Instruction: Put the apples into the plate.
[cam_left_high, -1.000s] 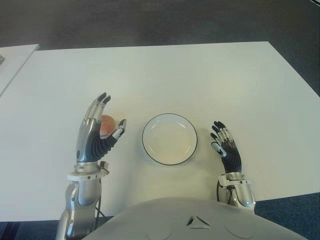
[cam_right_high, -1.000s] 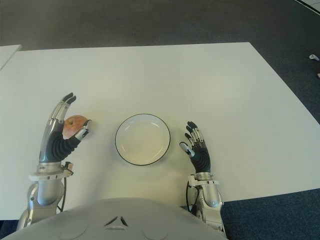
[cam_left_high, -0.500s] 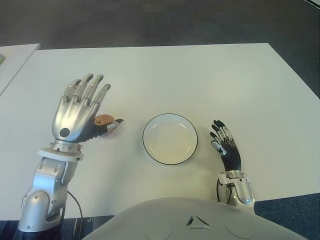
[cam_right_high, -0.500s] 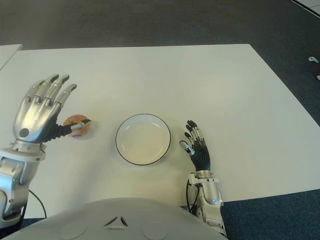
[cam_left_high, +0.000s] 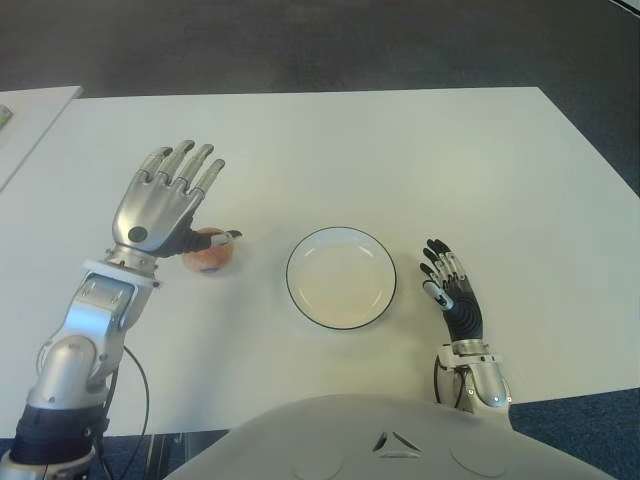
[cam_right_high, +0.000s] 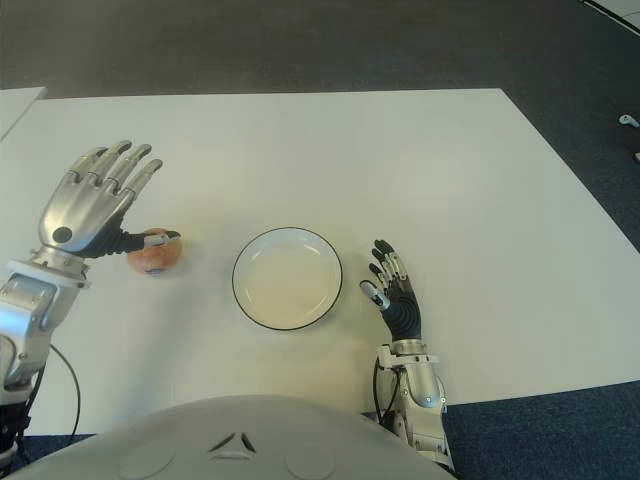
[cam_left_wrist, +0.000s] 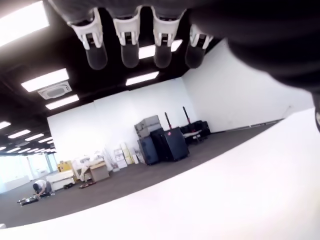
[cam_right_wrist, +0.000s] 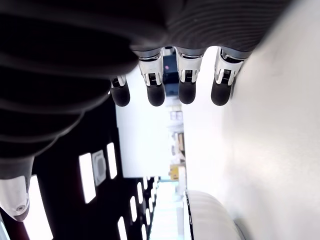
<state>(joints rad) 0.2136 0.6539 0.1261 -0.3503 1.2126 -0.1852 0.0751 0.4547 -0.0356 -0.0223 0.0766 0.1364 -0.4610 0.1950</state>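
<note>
One reddish-yellow apple (cam_left_high: 208, 251) lies on the white table (cam_left_high: 400, 150), a short way left of the white, dark-rimmed plate (cam_left_high: 341, 232), which holds nothing. My left hand (cam_left_high: 165, 205) hovers palm down just behind and left of the apple, fingers spread, thumb tip reaching over the apple's top. In the left wrist view its fingers (cam_left_wrist: 130, 47) stand straight with nothing between them. My right hand (cam_left_high: 448, 288) shows right of the plate, near the table's front edge, with straight fingers (cam_right_wrist: 155, 90) and nothing held.
A second white table (cam_left_high: 30, 110) shows at the far left edge. Dark carpet (cam_left_high: 300, 40) lies beyond the table's far edge. Bare tabletop stretches behind and to the right of the plate.
My left hand turned from edge-on beside the apple to palm down, then drew back and left, uncovering more of the apple. The apple, plate and right hand stayed put.
</note>
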